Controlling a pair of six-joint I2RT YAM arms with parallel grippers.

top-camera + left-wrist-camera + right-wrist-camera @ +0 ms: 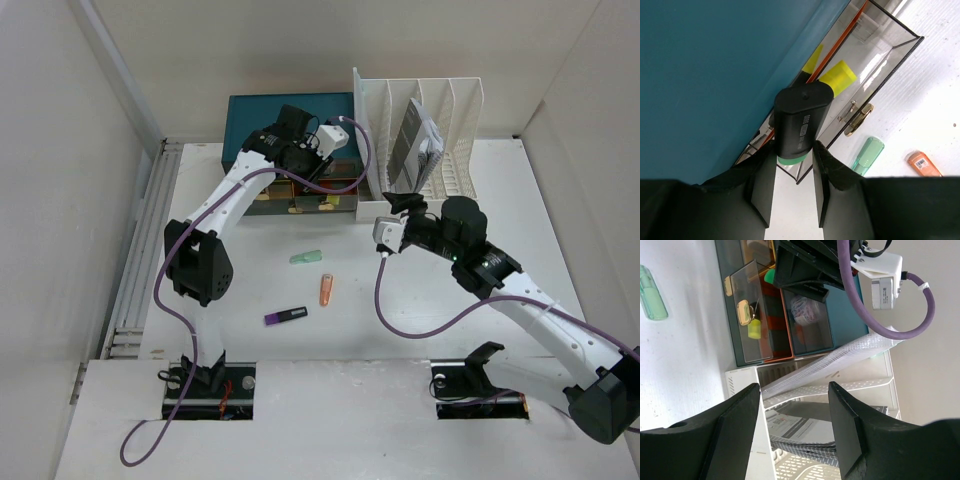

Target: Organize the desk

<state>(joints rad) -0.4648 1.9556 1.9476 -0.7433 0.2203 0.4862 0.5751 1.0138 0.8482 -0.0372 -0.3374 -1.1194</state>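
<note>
Over the open drawer [875, 55] of the teal drawer box [700, 75], at the rear of the desk [420, 300]: left gripper [794, 156], jaws clamped on a black marker [801, 120] w/ a green band at its lower end. The marker stands up betw. the two fingers [765, 185], its rounded top toward the box. A yellow highlighter [839, 77] lies inside the clear-walled drawer, just beyond.

Right gripper [792, 390]: jaws well apart, nothing betw. them and touching nothing. It hangs just in front of the white file rack [400, 100], facing the rack's slots. A mesh pouch [840, 357] and papers [800, 427] lean in the rack.

Surface: flat white desk, box at rear centre, rack beside it to the right. Three small items lie loose mid-desk, apart from each other: a pale green piece [305, 257], an orange piece [326, 289] and a purple-and-black stick [285, 316].

Room: white walls [60, 150] close the desk in at left, rear and right.
</note>
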